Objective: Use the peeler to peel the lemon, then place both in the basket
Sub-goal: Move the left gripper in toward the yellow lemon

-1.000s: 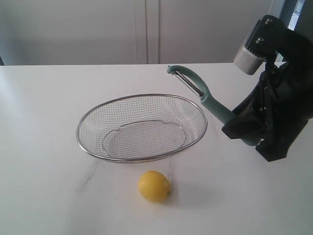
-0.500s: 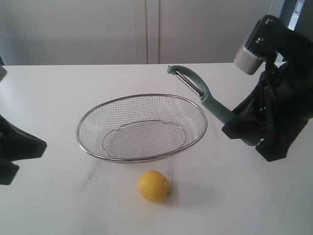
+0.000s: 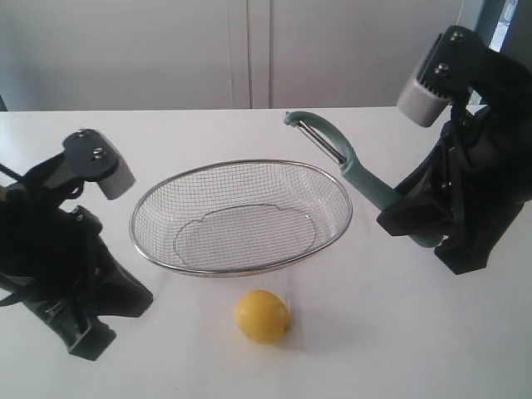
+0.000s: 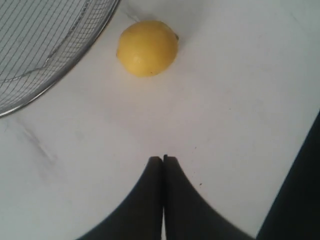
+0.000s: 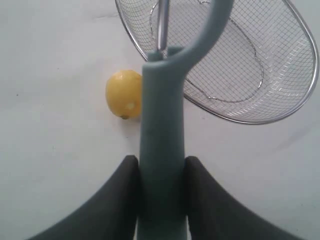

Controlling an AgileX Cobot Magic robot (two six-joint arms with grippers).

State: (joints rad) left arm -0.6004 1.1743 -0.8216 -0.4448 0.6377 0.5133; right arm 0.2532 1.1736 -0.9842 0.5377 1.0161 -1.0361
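The white desk (image 3: pixel 416 349) fills most of the exterior view, and the biggest change on it is at the lower left. A second ago that corner was bare, half a second ago only a dark edge showed, and now the whole left arm (image 3: pixel 58 266) stands there. Its left tool (image 3: pixel 133 298) is still well above the desk, beside the basket and to the left of the lemon. In the left wrist view the left tool (image 4: pixel 163 159) has its two fingers pressed together with nothing between them, so it will have to open before it can take anything. The right arm (image 3: pixel 474 191) at the right of the frame has not shifted across the three exterior pictures. Its right tool (image 5: pixel 161 160) is clamped on the handle of the peeler (image 3: pixel 349 162), which juts up and to the left so that its blade end hangs above the basket's far right rim. The basket (image 3: pixel 241 271), at the centre of the frame, is empty and where it was. The lemon (image 3: pixel 261 316) lies unpeeled on the desk just below the basket's near rim, at the lower centre, and is touched by neither tool. By my reading, the left arm has come in to pick up and steady the lemon for peeling, so the task is only beginning.
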